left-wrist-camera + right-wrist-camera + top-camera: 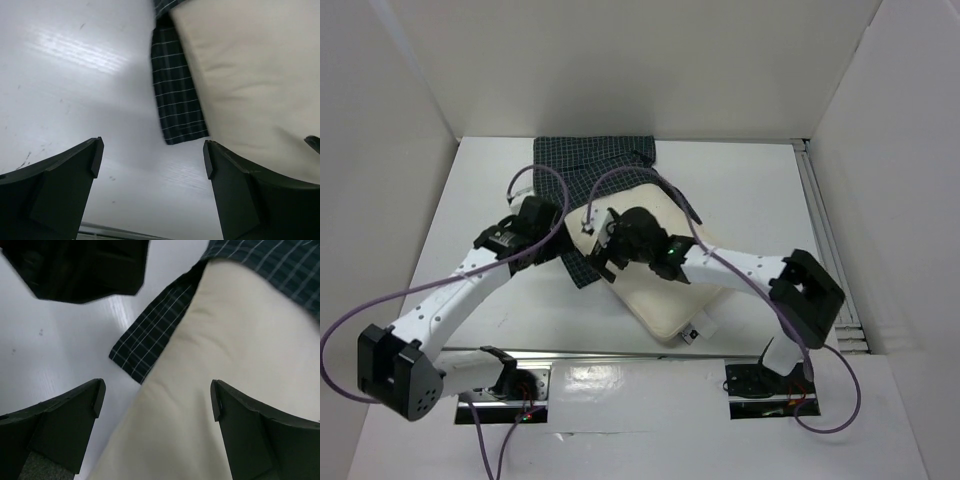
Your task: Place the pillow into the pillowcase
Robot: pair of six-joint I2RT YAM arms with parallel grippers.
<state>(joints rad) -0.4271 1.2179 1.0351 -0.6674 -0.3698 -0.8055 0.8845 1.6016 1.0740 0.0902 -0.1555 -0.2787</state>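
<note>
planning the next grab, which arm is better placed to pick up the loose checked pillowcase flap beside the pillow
Left, probably. The left gripper is open with the pillowcase flap just ahead between its fingers. The right gripper hangs open mostly over the pillow.

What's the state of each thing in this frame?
pillow: lying flat, only its far end inside the pillowcase
pillowcase: limp, mouth around the pillow's far end
left gripper: open, empty, above the pillowcase's edge
right gripper: open, empty, above the pillow
</note>
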